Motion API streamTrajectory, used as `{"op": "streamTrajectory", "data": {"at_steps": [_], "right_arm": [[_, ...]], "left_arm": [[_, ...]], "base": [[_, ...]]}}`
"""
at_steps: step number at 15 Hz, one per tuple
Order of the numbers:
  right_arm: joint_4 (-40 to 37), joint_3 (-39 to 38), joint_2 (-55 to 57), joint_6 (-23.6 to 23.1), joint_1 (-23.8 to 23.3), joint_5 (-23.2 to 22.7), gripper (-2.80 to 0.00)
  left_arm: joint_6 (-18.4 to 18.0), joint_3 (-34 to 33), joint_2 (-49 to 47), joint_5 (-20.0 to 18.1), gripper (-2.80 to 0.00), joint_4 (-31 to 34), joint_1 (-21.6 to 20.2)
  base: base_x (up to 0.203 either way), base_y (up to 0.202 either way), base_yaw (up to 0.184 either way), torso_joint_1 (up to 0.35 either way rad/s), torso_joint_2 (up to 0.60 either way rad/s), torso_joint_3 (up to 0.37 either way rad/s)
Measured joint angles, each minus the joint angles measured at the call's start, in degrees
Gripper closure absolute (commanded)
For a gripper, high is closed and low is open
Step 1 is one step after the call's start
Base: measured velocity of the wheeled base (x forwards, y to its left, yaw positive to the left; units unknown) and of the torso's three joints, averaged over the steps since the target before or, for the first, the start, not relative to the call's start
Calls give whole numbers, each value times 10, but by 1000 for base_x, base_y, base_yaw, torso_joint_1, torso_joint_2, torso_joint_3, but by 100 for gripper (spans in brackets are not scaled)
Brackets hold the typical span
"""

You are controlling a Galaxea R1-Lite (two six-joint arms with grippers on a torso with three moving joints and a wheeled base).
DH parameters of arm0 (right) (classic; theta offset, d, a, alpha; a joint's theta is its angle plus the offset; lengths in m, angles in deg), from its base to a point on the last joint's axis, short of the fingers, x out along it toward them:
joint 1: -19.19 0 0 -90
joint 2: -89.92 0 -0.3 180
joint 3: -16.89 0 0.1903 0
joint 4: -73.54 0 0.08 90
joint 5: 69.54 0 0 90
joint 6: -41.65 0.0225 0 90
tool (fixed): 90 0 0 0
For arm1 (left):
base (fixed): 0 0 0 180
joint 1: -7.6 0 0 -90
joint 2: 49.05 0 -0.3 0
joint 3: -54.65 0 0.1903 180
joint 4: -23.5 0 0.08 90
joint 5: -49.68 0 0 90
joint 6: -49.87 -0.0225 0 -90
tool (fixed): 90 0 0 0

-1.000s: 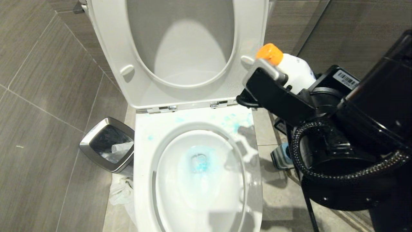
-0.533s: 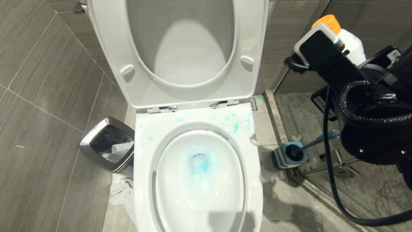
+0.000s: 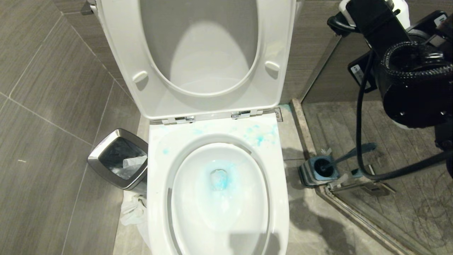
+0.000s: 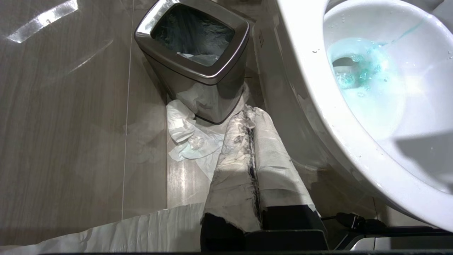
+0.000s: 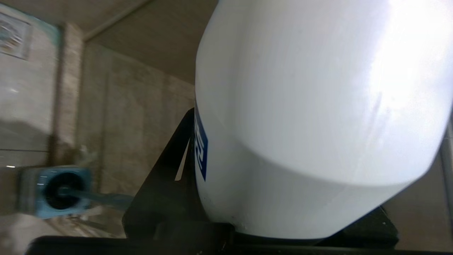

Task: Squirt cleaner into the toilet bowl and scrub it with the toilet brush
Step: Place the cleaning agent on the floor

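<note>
Now turquoise cleaner [image 3: 220, 179] pools in white toilet bowl [image 3: 279, 198].

Steel-rimmed bin [image 3: 118, 158] is seen on the grey tiled floor [image 3: 46, 148], lined with a dark bag; crumpled white paper [image 3: 132, 209] lies at its base. Squarish blue-grey holder [image 3: 311, 173] stands beside a glass partition [image 3: 354, 209].

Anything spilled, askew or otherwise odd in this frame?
Yes. Turquoise cleaner is splashed on the toilet bowl's rim behind the opening, outside the basin. Crumpled white paper lies on the floor beside the bin. The toilet brush leans tilted in its holder.
</note>
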State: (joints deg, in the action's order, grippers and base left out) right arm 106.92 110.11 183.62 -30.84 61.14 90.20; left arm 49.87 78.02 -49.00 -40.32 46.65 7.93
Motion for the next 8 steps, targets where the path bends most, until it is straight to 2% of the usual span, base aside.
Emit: {"op": "streamTrajectory", "data": {"at_steps": [3, 6, 8], "right_arm": [[-63, 35, 14, -5, -26, -39, 0], [-73, 66, 23, -5, -47, -76, 0], [-100, 93, 24, -5, -82, -120, 0]], "left_arm": [[0, 0, 0, 0, 0, 0, 0], [0, 0, 0, 0, 0, 0, 0], [0, 0, 0, 0, 0, 0, 0]], "base": [[0, 0, 0, 0, 0, 0], [0, 0, 0, 0, 0, 0], [0, 0, 0, 0, 0, 0]]}}
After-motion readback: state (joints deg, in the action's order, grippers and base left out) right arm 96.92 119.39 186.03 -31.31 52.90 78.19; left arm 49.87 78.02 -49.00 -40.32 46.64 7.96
